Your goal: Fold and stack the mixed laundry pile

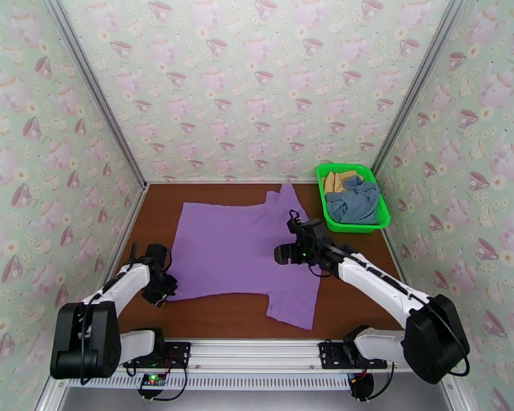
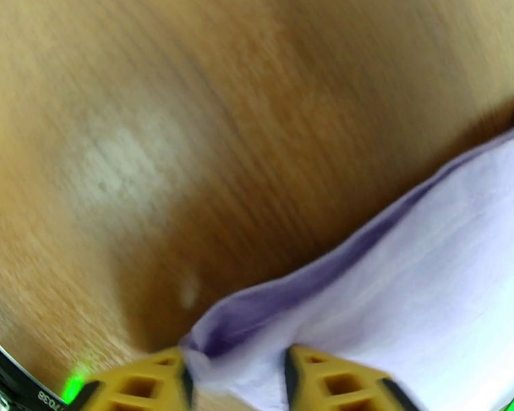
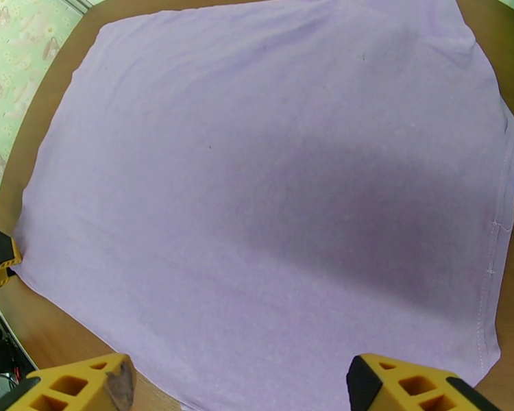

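Observation:
A lilac purple shirt point(image 1: 240, 251) lies spread flat on the brown table point(image 1: 216, 316); it also spans the right wrist view point(image 3: 257, 179). My left gripper point(image 1: 162, 289) sits low at the shirt's near-left corner. In the left wrist view its yellow fingers point(image 2: 140, 385) stand narrowly apart around that corner point(image 2: 243, 323), with a gap still between them. My right gripper point(image 1: 284, 253) hovers open above the right half of the shirt, its fingertips point(image 3: 72, 385) wide apart and holding nothing. The slate blue-grey garment point(image 1: 356, 200) and the tan-yellow one point(image 1: 337, 181) lie in the basket.
A bright green mesh basket point(image 1: 320, 178) stands at the back right, against the wall. Patterned walls close in the table on three sides. Bare wood shows along the near edge and left of the shirt point(image 2: 188, 131). The left gripper also shows at the right wrist view's left edge point(image 3: 0, 251).

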Robot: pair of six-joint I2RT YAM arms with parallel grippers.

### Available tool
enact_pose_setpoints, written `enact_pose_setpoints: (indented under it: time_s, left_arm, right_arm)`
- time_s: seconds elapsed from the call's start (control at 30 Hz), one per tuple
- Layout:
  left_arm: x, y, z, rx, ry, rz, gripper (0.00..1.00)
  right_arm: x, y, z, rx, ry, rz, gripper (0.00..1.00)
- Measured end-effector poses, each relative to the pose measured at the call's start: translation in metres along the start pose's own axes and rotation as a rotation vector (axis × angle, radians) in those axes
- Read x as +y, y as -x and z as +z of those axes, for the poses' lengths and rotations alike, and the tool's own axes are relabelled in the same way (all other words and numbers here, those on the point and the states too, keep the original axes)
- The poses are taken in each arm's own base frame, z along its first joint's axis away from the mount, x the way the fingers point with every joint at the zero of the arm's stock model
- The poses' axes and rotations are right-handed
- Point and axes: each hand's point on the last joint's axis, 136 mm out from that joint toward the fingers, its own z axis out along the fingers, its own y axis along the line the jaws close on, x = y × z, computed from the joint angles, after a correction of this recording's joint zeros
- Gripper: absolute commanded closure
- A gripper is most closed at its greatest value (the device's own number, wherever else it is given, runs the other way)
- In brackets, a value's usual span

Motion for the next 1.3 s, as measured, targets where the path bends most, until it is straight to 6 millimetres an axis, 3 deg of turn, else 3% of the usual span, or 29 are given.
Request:
enact_pose_setpoints:
  time_s: [0.07,0.17,0.3,0.5,0.6,0.77,1.1,1.3]
  left_arm:
    - [-0.002,0.003,0.000,0.002,0.003,0.004,1.00]
    - [-0.004,0.006,-0.001,0.022,0.017,0.016,1.00]
    - [-0.013,0.015,-0.003,0.033,0.022,0.034,1.00]
    - [-0.037,0.038,-0.003,-0.017,-0.036,0.054,1.00]
    - [-0.040,0.041,-0.003,-0.023,-0.046,0.068,1.00]
    - [-0.041,0.043,-0.003,-0.011,-0.055,0.080,1.00]
    - [-0.054,0.061,-0.002,0.029,-0.090,0.089,1.00]
    - [-0.055,0.061,-0.002,0.044,-0.107,0.090,1.00]
  right_arm:
    - [0.000,-0.002,0.001,0.005,0.003,-0.001,0.22]
    - [0.005,-0.008,0.001,0.020,0.012,-0.017,0.21]
    - [0.028,-0.032,-0.004,0.067,0.026,-0.091,0.21]
    - [0.064,-0.111,-0.019,0.195,0.030,-0.212,0.27]
    - [0.059,-0.156,-0.023,0.278,-0.018,-0.215,0.29]
    - [0.037,-0.200,-0.027,0.363,-0.148,-0.184,0.33]
    - [0.038,-0.232,-0.021,0.434,-0.303,-0.270,0.37]
    - [0.050,-0.235,-0.006,0.476,-0.361,-0.298,0.64]
